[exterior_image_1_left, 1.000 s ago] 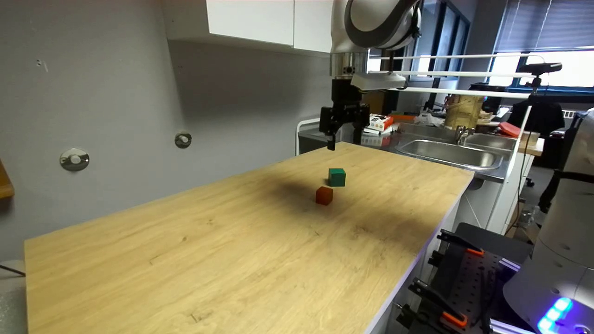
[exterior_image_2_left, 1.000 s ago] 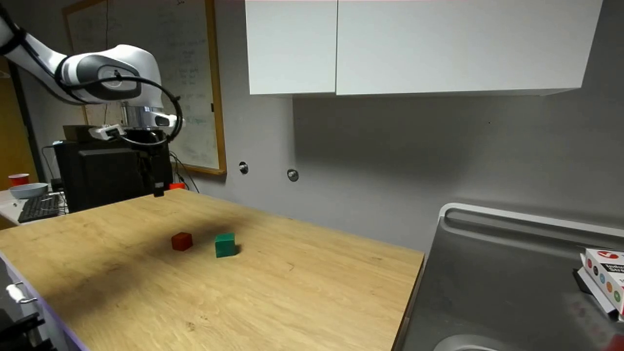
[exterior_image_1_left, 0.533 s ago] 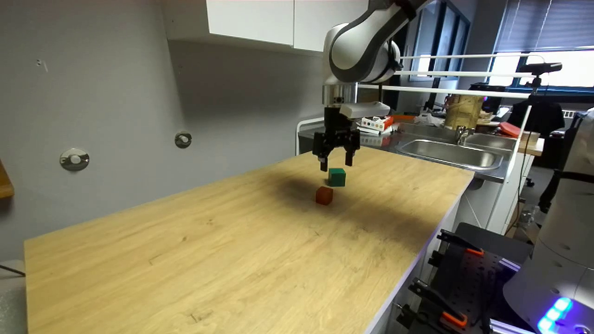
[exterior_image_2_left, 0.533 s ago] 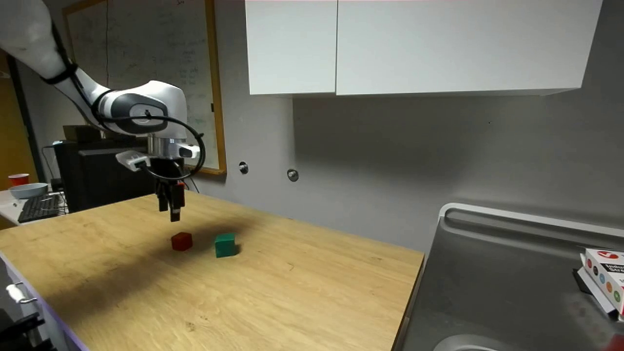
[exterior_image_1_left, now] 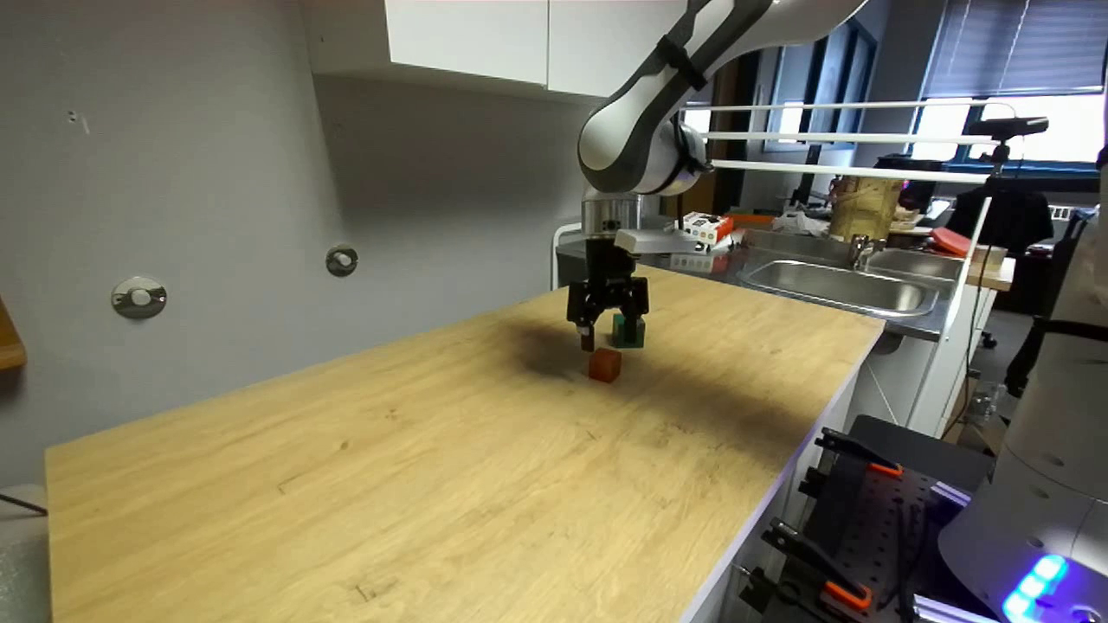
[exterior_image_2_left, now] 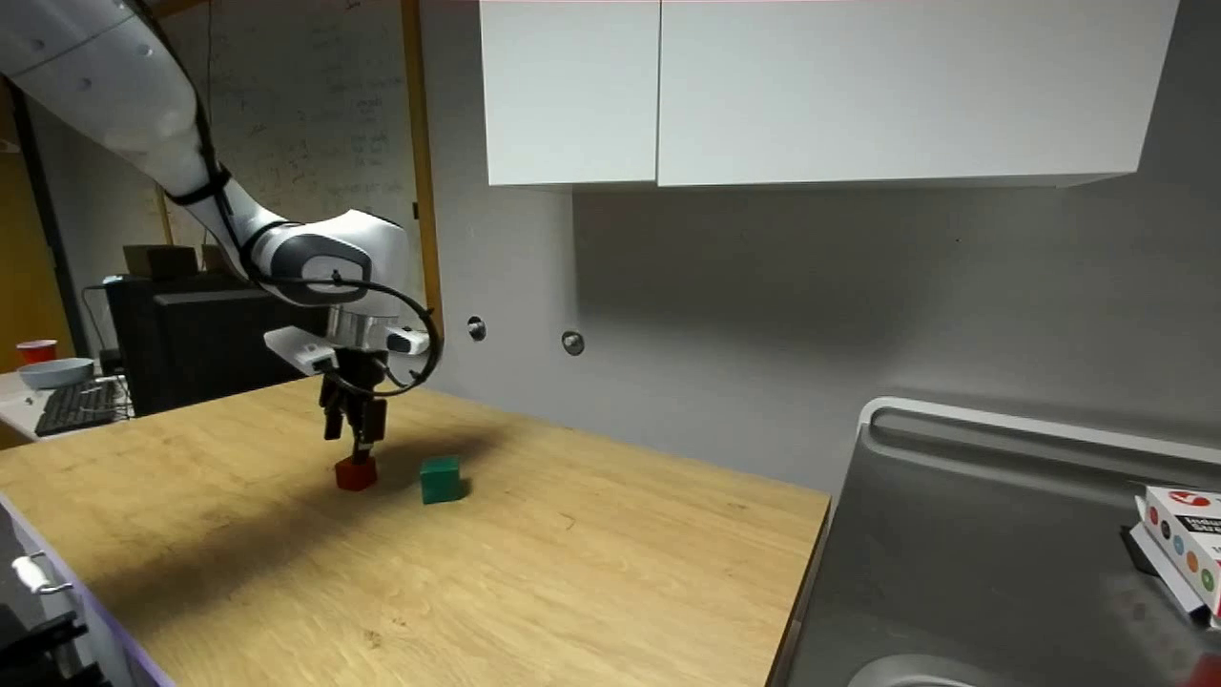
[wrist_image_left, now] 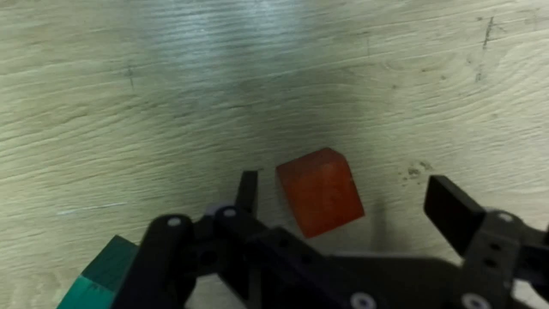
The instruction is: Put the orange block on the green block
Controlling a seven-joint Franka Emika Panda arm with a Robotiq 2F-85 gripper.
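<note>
Fingers [wrist_image_left: 452, 214] wide apart, empty; seen between them, right of centre in the wrist view, the orange block [wrist_image_left: 324, 197]; green block [wrist_image_left: 98, 276] lower left; I judge this the pick-up: I should descend, centre, then close

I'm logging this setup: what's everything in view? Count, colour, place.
tabletop: 1, light wood, alongside the wall
orange block: 1, reddish-orange, on the tabletop
green block: 1, green, on the tabletop
wall fittings: 2, silver, on the wall
cabinet doors: 2, white, high on the wall
sink: 1, silver, beyond the tabletop
printed box: 1, white-and-red, near the sink
container: 1, yellowish, behind the sink
whiteboard: 1, off-white, in the background
monitor: 1, black, before the whiteboard
keyboard: 1, black, beside the monitor
bowl: 1, grey, beside the keyboard
cup: 1, red, behind the bowl
other clutter: count unclear, mixed, beyond the sink
gripper: 1, black, open, by the orange block
arm: 1, white-and-grey, bearing the gripper
</note>
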